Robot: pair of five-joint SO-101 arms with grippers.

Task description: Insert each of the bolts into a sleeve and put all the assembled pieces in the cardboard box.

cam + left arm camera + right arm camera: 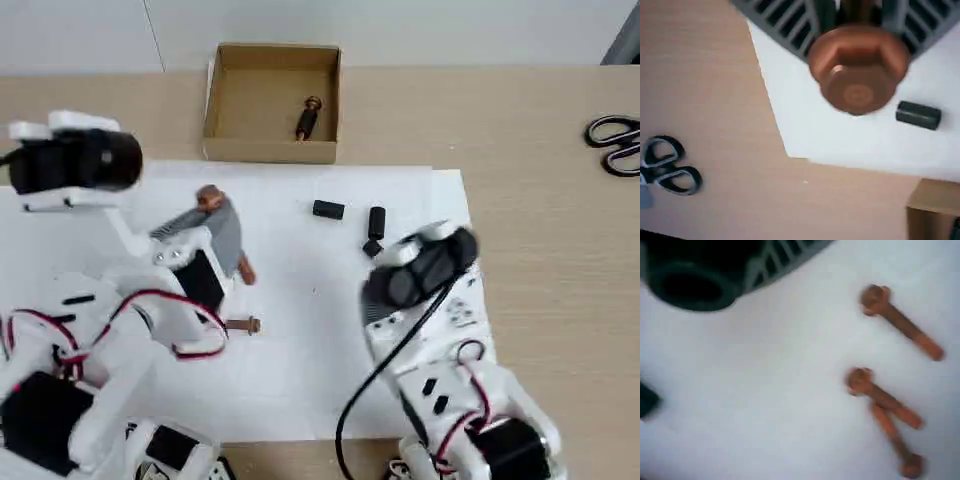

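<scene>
Left gripper (857,14) pinches a bolt (857,75), right gripper (374,250) a sleeve (690,287) — its view adds loose bolts (900,322).

White arms (112,395) carry black motors (75,160), red-and-black cables (192,352) and grey ribbed hands (213,212).

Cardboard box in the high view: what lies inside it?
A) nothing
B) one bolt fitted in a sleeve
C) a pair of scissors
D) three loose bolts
B: one assembled piece, with a copper head showing at the end of a dark sleeve, lies inside the cardboard box.
</scene>
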